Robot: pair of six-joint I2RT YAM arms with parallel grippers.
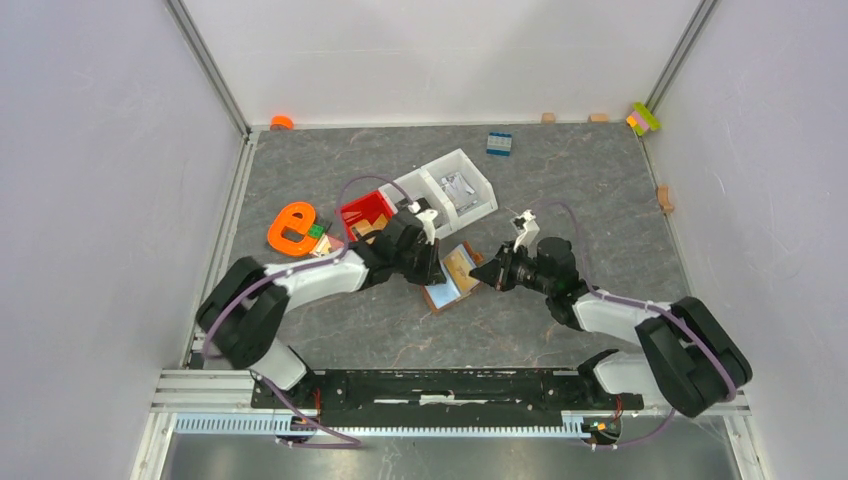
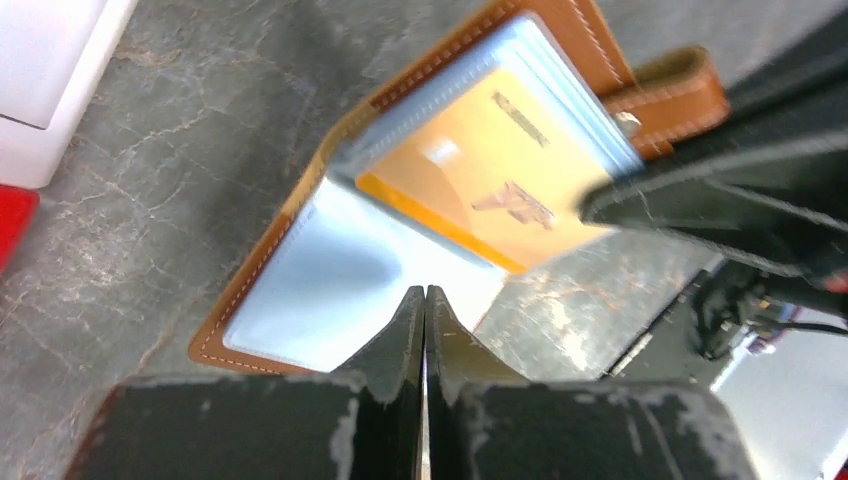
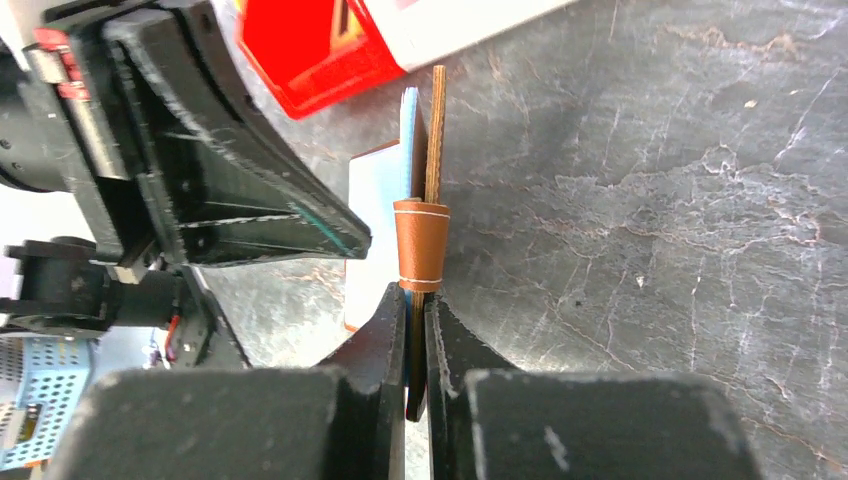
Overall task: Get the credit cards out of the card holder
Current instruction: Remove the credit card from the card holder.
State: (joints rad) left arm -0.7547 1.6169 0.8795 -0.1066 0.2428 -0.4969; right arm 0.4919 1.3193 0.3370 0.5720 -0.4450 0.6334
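Evidently, card holder (image 2: 590, 30) open, orange card (image 2: 470, 170) illegible

Grey table (image 1: 560, 190) bears red bin (image 1: 365, 210), white bins (image 1: 456, 156) — and blue brick (image 1: 499, 143).

The left gripper (image 2: 425, 292) is shut just above the edge of a pale blue sleeve in the open brown holder (image 2: 560, 30). An orange card (image 2: 480, 170) shows in the next sleeve. The right gripper (image 2: 600, 205) crosses its corner, below the strap (image 2: 670, 95). A grey table (image 2: 170, 200) lies beneath.
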